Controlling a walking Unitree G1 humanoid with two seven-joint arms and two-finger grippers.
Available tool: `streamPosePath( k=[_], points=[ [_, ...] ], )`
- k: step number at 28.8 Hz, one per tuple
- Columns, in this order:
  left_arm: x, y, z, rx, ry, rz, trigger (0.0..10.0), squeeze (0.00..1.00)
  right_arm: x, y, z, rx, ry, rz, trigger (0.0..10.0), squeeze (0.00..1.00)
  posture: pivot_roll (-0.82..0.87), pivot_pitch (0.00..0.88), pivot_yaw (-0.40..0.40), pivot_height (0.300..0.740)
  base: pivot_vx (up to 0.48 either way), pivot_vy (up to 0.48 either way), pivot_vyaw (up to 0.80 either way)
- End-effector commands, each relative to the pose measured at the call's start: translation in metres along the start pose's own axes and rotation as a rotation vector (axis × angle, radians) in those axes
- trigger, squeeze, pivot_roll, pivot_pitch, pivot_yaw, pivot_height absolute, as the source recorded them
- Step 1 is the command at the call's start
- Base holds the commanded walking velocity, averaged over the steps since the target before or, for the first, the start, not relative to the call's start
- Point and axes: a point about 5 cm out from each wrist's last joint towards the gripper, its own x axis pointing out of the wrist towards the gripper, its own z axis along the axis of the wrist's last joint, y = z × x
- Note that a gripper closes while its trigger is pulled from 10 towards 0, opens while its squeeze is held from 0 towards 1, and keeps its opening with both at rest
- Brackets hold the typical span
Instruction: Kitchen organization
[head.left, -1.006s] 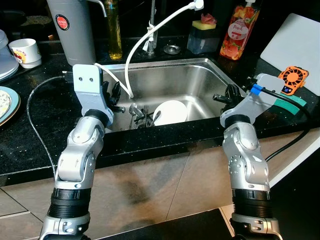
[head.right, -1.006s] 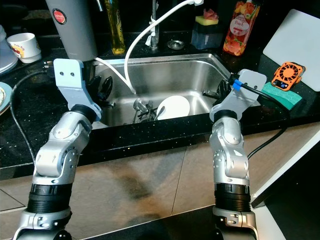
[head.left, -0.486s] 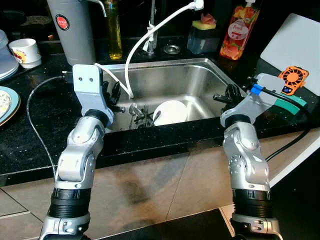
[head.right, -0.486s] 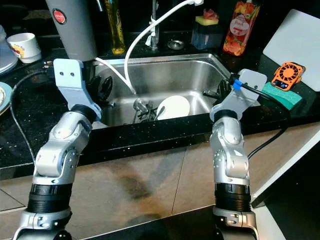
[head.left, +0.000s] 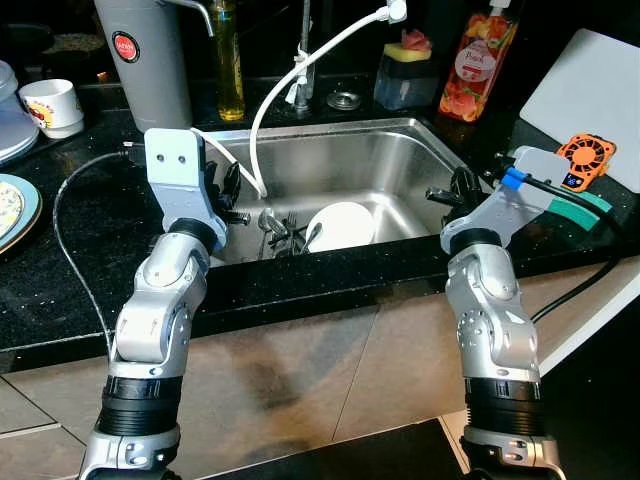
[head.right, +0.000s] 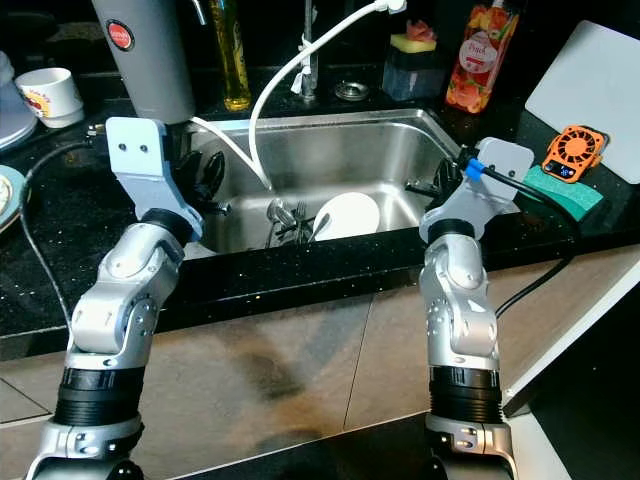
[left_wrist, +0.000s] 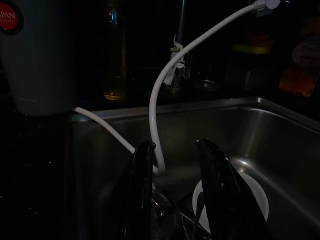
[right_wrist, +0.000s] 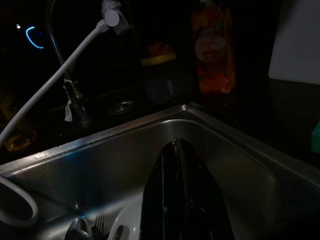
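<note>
One steel sink (head.left: 380, 160) holds one white plate (head.left: 340, 222) and a dark tangle of cutlery (head.left: 280, 232), its pieces too jumbled to count. Left gripper (left_wrist: 172, 165), fingers narrowly parted, hangs over the sink's left rim; right gripper (right_wrist: 181, 170), fingers pressed together, over its right rim.

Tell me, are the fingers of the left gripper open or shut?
Open. In the left wrist view the two black fingers stand apart with a gap between them, above the sink.

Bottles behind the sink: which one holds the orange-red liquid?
The bottle with the fruit label, back right of the sink next to the sponge holder. The other, the slim bottle by the grey canister, holds yellow liquid.
</note>
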Motion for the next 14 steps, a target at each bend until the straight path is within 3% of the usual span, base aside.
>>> streamPosePath(
  k=[1, 14],
  points=[
    [0.0011, 0.0002, -0.0012, 0.011, 0.005, -0.003, 10.0, 0.0, 0.0005, -0.0016, 0.0004, 0.003, -0.002, -0.003, 10.0, 0.0, 0.1, 0.005, -0.01, 0.74, 0.0, 0.0, 0.0],
    [0.0004, 0.0007, -0.0019, 0.04, -0.002, 0.001, 10.0, 0.0, 0.0, -0.0024, -0.0009, -0.002, 0.0, -0.005, 10.0, 0.0, 0.1, 0.011, -0.01, 0.74, 0.0, 0.0, 0.0]
  ],
)
